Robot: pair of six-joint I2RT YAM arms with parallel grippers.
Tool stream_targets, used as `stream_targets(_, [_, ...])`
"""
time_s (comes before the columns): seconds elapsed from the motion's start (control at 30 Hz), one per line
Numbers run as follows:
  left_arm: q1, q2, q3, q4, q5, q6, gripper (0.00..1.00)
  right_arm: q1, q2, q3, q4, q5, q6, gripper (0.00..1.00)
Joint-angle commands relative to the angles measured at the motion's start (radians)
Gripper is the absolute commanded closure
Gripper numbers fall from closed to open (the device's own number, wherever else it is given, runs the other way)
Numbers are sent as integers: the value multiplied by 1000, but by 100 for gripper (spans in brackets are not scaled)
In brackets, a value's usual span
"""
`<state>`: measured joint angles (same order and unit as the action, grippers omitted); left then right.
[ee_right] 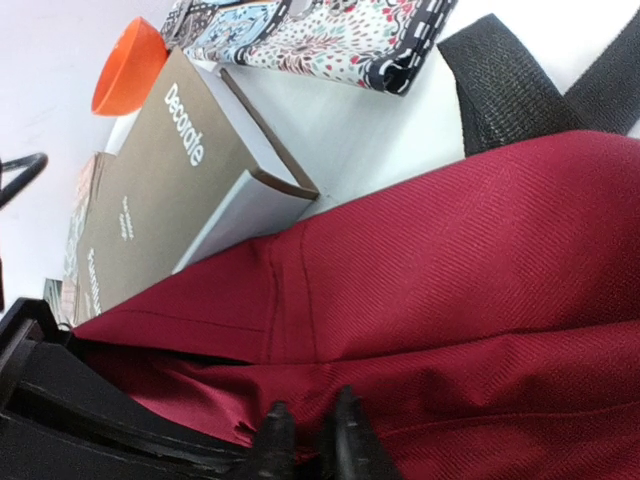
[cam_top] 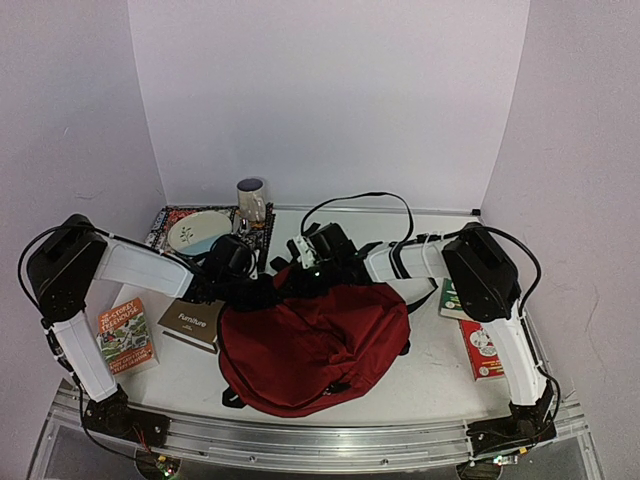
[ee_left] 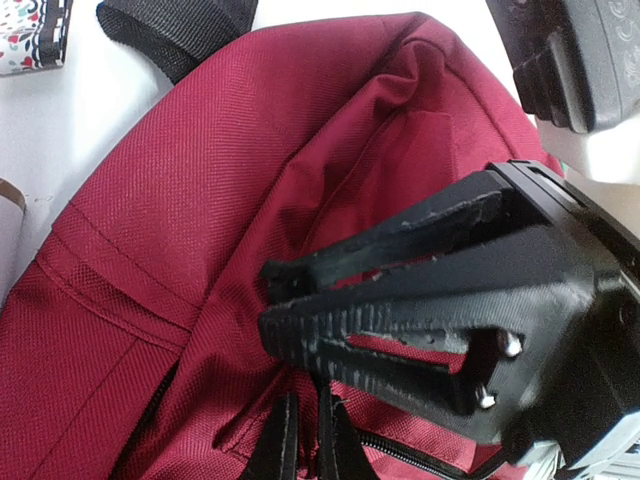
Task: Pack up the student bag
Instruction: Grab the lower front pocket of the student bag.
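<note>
L fingers [ee_left: 286,452] tight on student bag [ee_left: 180,200]

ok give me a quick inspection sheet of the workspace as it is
surface: white table, no spills seen
job's things: student bag lying mid-table, slumped
clutter: colourful book, brown book, green book, red book, plate, mug, patterned case, orange bowl
grippers: left fingers and right fingers both shut on the student bag's upper fabric
cables: black cable arcs at the back of the table
surroundings: plain white walls, nothing else seen
</note>
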<state>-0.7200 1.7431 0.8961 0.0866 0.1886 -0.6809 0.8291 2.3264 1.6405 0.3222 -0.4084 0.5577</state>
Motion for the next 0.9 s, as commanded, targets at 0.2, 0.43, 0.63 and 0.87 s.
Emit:
stream_targets(0.2, [1, -121, -14, 2, -111, 60, 72, 4, -97, -43, 29, -8, -41, 100])
stream_targets(0.43, [44, -165, 54, -173, -260, 123, 50, 5, -213, -121, 41, 6, -88, 100])
stream_targets(0.63, [54, -111, 143, -245, -239, 162, 39, 9, -259, -153, 68, -13, -109, 100])
stream_targets(0.87, [54, -66, 251, -282, -48, 172, 42, 28, -286, -174, 89, -6, -175, 100])
